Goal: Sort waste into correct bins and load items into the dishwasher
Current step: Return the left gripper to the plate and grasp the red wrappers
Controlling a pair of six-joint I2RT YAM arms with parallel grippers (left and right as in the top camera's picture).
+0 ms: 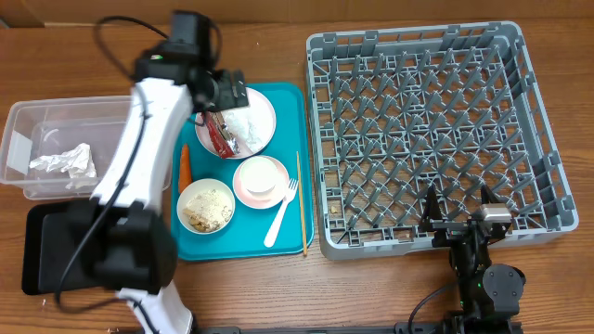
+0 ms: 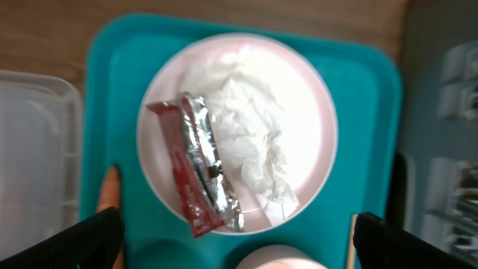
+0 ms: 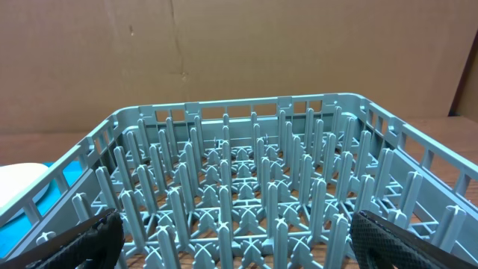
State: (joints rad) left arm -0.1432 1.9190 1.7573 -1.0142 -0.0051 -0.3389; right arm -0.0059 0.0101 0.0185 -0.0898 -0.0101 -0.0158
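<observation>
Left jaws wide; wrapper [image 2: 196, 172], crumpled paper [image 2: 246, 127] on pink plate [image 2: 310, 97]

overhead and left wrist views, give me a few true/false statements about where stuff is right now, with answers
1. The dish rack holds no dishes. True.
2. The wrapper lies on the pink plate. True.
3. The clear tub has nothing in it. False: crumpled white paper lies inside.
4. The fork stands in the rack. False: it lies on the teal tray.
5. The left gripper is shut on the wrapper. False: it hangs open above the plate, holding nothing.
</observation>
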